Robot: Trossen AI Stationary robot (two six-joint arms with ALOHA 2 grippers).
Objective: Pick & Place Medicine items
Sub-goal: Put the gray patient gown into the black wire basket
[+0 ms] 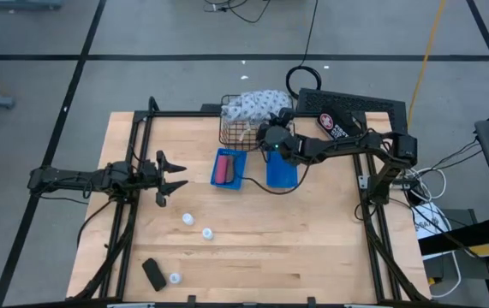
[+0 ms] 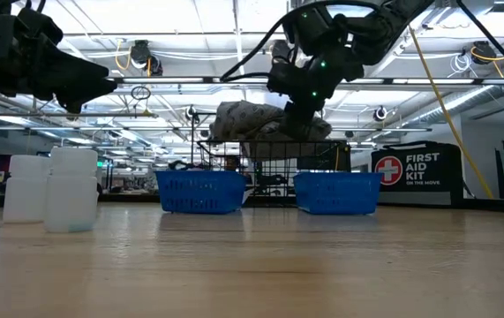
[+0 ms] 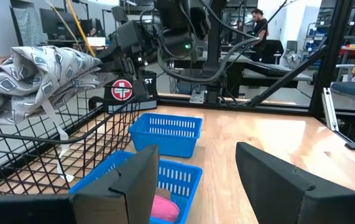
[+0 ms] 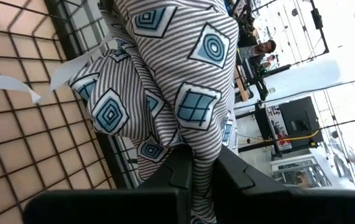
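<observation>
Three small white bottles [image 1: 188,219] [image 1: 207,233] [image 1: 175,278] stand on the table's near left part, two of them close up in the low view [image 2: 53,199]. The black piece [image 1: 152,274] lies flat near the front edge. The pink piece [image 1: 223,168] [image 3: 165,206] lies in the left blue basket [image 1: 228,169]. The brown piece lies beside it. My left gripper [image 1: 180,176] [image 3: 196,180] hovers open left of the blue baskets, touching nothing. My right gripper [image 1: 268,137] [image 4: 196,171] is at the wire basket [image 1: 231,133], shut on the grey-blue patterned cloth [image 1: 253,104]. My right gripper pinches a bunched fold of the patterned cloth [image 4: 196,146] between its two fingers, coming at it from the table's right side. The rest of the cloth [image 2: 247,119] bulges above the wire basket's rim, its lower part inside the basket.
A second blue basket [image 1: 283,171] sits right of the first. The black first-aid pouch with the red-white label [image 1: 338,127] lies behind the right arm at the far right. Open wood stretches across the table's middle and near right. People stand in the room beyond.
</observation>
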